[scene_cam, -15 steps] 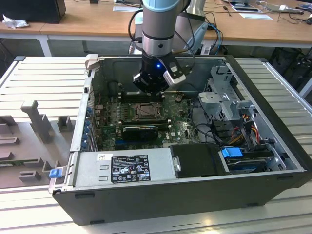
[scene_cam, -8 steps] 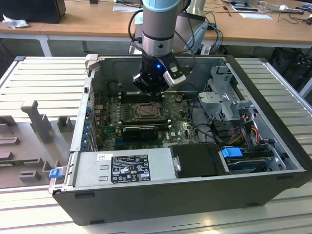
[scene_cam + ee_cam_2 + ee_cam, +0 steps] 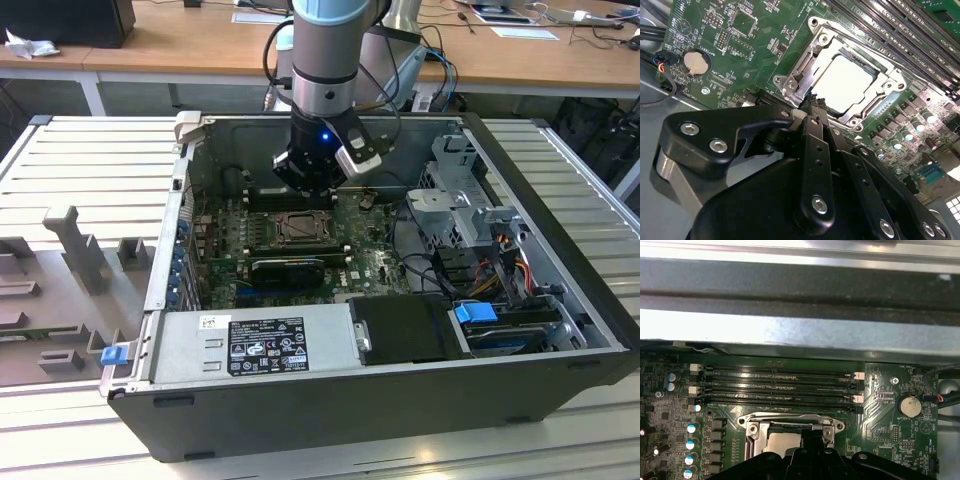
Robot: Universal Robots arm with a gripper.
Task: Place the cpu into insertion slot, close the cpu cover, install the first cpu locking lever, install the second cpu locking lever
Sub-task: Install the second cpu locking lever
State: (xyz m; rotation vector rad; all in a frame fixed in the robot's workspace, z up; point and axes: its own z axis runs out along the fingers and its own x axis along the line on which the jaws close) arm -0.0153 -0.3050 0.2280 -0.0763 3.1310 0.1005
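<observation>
Inside the open computer case, the insertion slot (image 3: 298, 228) sits on the green board directly below my gripper (image 3: 310, 182). The second wrist view has the cpu (image 3: 845, 82) lying flat in the slot, its pale top showing through the cut-out of the cpu cover (image 3: 799, 75). The cover's silvery frame lies down around the chip. My gripper (image 3: 813, 102) is shut with nothing between its fingers, and its tip is at the socket's near edge. In the first wrist view the cpu (image 3: 782, 442) and the cover (image 3: 790, 421) sit just beyond the gripper (image 3: 812, 437).
Long black memory slots (image 3: 780, 385) run beside the socket. A round coin battery (image 3: 910, 405) sits on the board. The case wall (image 3: 185, 200), a drive cage (image 3: 470, 200), cables (image 3: 500, 260) and the power supply (image 3: 260, 345) surround the board.
</observation>
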